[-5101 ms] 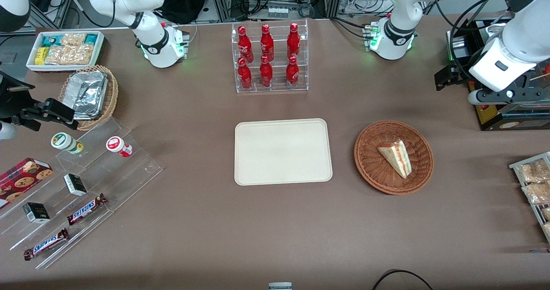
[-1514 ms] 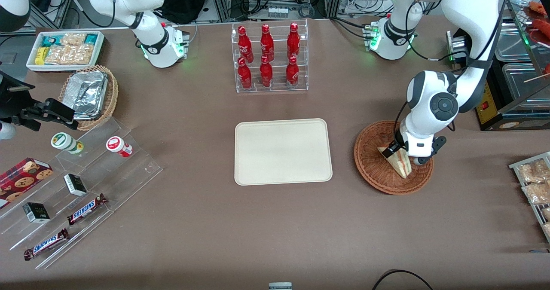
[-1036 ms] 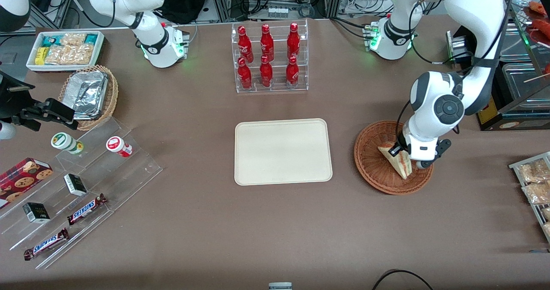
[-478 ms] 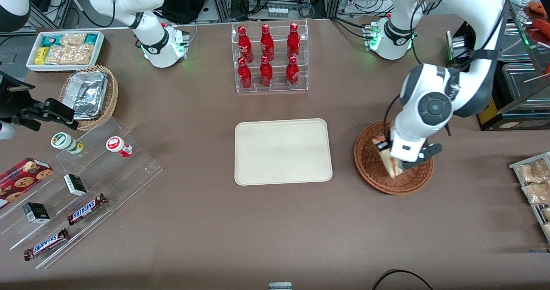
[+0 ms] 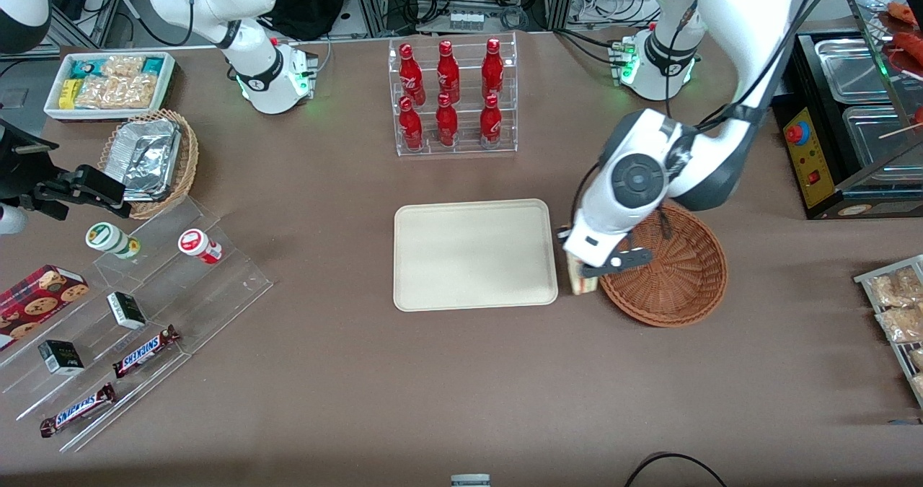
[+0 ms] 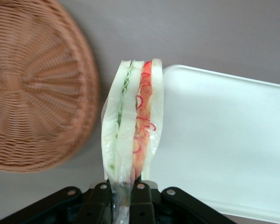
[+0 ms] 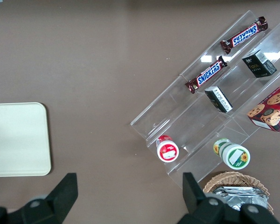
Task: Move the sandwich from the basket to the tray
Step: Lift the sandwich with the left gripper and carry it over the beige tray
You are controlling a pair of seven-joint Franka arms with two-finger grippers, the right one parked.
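Note:
My left gripper (image 5: 579, 265) is shut on the sandwich (image 5: 575, 280), a plastic-wrapped white wedge with red and green filling, and holds it in the air over the gap between the basket (image 5: 678, 285) and the tray (image 5: 474, 255). In the left wrist view the fingers (image 6: 99, 196) pinch the sandwich (image 6: 133, 126) at its narrow end, with the reddish-brown wicker basket (image 6: 32, 93) to one side and the cream tray (image 6: 224, 140) to the other. The basket holds nothing. The tray's corner also shows in the right wrist view (image 7: 18, 140).
A clear rack of red bottles (image 5: 451, 97) stands farther from the camera than the tray. Toward the parked arm's end are a tan basket of foil trays (image 5: 150, 156), a white snack bin (image 5: 108, 83) and a clear stepped stand with snacks (image 5: 130, 314). Steel pans (image 5: 858, 76) lie toward the working arm's end.
The gripper came down into the basket, closed on the sandwich, lifted it out and carried it toward the tray; the basket now holds nothing.

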